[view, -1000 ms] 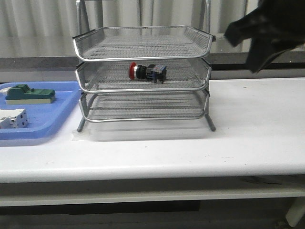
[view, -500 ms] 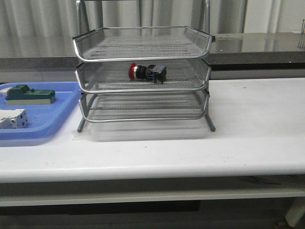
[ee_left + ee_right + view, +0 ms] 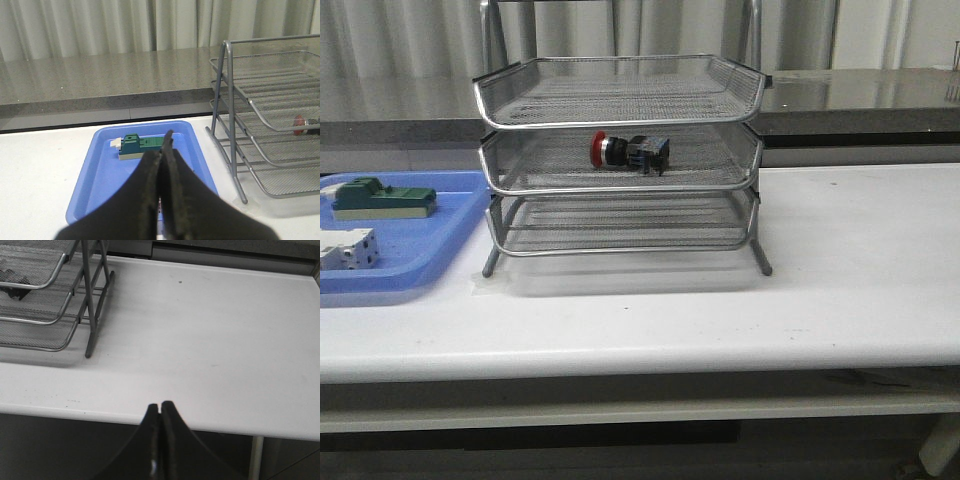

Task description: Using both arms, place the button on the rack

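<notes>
Both grippers are pressed together and hold nothing: the left gripper [image 3: 161, 150] hangs above the blue tray [image 3: 105, 185], the right gripper [image 3: 160, 412] over the near edge of the counter [image 3: 210, 340], well clear of the rack [image 3: 620, 160]. Neither arm shows in the front view. The button [image 3: 628, 151] lies on its side in the rack's middle tier, so the placing looks finished, with nothing left but parking. No readable writing or brand shows anywhere.
</notes>
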Tool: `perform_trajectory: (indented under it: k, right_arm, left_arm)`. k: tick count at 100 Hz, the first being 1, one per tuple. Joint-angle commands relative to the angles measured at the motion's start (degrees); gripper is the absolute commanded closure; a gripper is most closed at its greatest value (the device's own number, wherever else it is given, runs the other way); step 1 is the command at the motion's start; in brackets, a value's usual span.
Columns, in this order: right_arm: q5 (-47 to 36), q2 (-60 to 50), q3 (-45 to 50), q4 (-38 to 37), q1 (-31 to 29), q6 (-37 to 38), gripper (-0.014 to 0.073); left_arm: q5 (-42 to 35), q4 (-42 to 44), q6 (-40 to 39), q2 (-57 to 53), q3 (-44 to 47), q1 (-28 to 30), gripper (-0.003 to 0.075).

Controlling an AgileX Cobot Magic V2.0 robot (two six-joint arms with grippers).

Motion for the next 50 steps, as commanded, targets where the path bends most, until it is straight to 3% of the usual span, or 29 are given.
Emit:
perform_trajectory:
  k: [1,28,50]
  right_arm:
    - [-3.5,0.1,-1.3,-0.8,-0.3,-0.1,0.0659]
    - [-4.4,0.1,-1.3,-2.3,-0.3,-0.1,0.0659]
    - [-15.5,-2.0,3.4,-3.5,-0.3,-0.1,0.0659]
  left_arm:
    - [-4.7,-0.7,-0.5,0.5,-1.7,0.1,0.0741]
    - [-4.7,-0.7,-0.5,0.5,-1.7,0.1,0.0741]
    - [-4.7,-0.7,-0.5,0.5,-1.7,0.1,0.0741]
